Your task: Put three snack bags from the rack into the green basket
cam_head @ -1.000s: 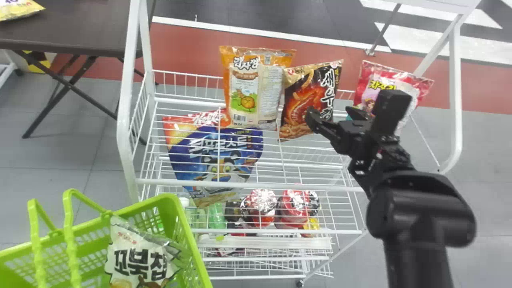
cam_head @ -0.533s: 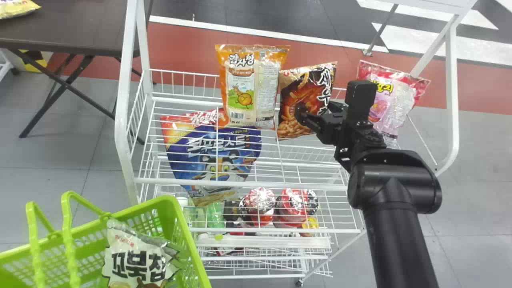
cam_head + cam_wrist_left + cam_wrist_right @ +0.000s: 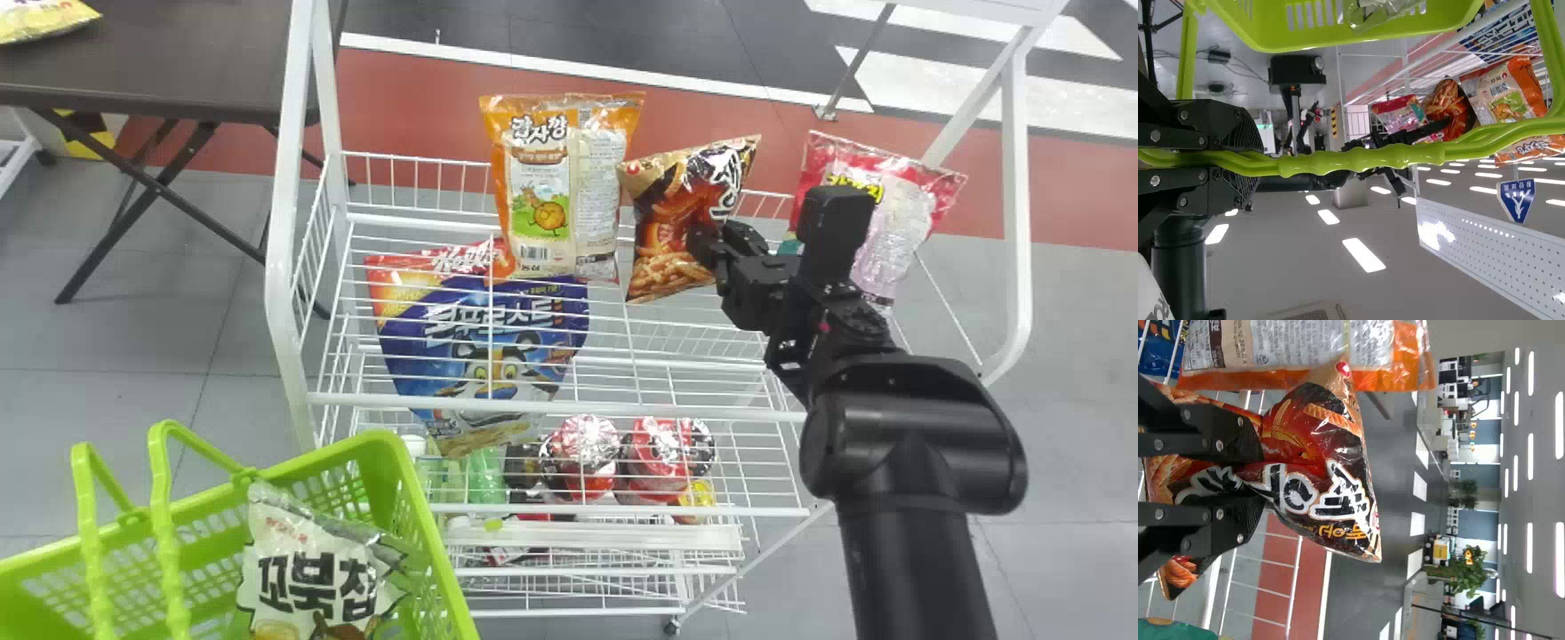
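Bag clamped in right gripper could topple orange bag close beside if swung leftward; left gripper clamped around basket handles.

Shop-like space: snack bags on wire rack, green basket.

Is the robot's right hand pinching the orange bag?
No, the right gripper pinches the dark bag, and the orange bag is beside it.

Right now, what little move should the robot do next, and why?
Probably lift the brown snack bag gently up from the rack, because the right gripper has it pinched and the green basket is over on the left.
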